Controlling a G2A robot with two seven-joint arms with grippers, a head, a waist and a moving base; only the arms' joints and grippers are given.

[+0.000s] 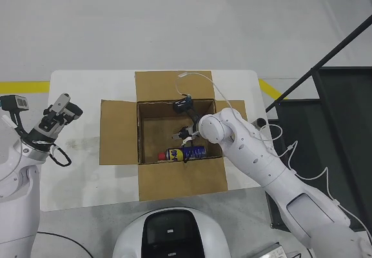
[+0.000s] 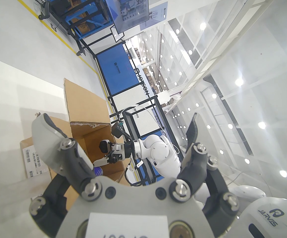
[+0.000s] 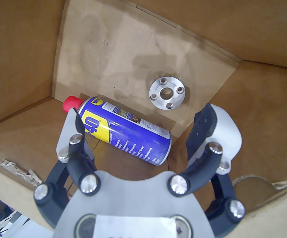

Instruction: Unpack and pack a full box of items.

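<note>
Plainly somewhere between the two halves of the job, though impossible to say which from here. Down on the floor of the open cardboard box point(image 1: 152, 126), set mid-desk with all four flaps folded out: just a blue spray can point(image 3: 126, 130) on its side along the wall nearest the robot, red cap toward the box's left wall, and a round metal flange point(image 3: 167, 93) flat beside it, close but not touching. Either nearly emptied or barely begun on refilling. Right tool point(image 3: 139, 121) low inside the box, spread wide just over the can, gripping nothing. Left tool point(image 1: 63, 111) above the desk's point(image 1: 89, 174) left edge, well apart from the box, likewise spread wide and bare. Left to do, at a guess: closing on the can, then dealing with the flange.
</note>
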